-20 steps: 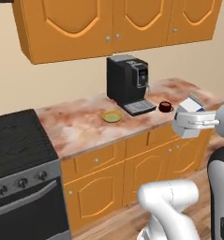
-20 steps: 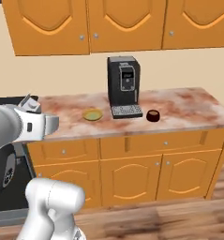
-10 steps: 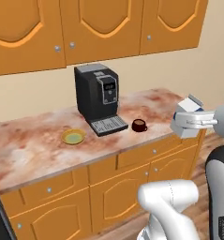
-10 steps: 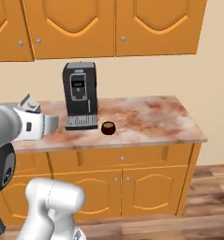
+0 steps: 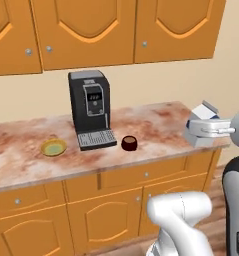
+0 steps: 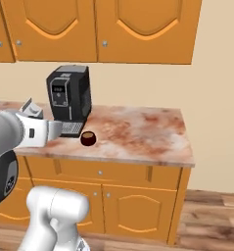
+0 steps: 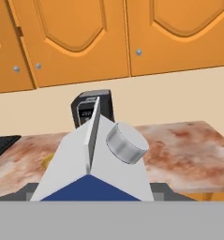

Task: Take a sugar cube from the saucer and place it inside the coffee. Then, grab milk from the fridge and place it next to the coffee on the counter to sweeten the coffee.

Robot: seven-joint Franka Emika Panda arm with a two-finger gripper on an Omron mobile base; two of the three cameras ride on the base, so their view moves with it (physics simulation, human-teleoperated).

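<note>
The counter [image 5: 156,125] is seen as a long mottled pinkish-brown worktop over orange cabinets [image 5: 116,200], with further orange wall cabinets [image 5: 91,30] above. A black coffee machine [image 5: 90,107] is placed toward the counter's back edge. The milk [image 5: 203,111] is carried in the hand [image 5: 206,131], which is closed around the carton and held in front of the counter's front edge, near its middle; in the hand view the carton's gabled top and round cap [image 7: 126,143] are seen close up, with the blue band below. The saucer [image 5: 54,147] is set left of the machine. The coffee [image 5: 129,143] is set just right of the machine's drip tray, nearer the front edge. The sugar cube cannot be made out.
</note>
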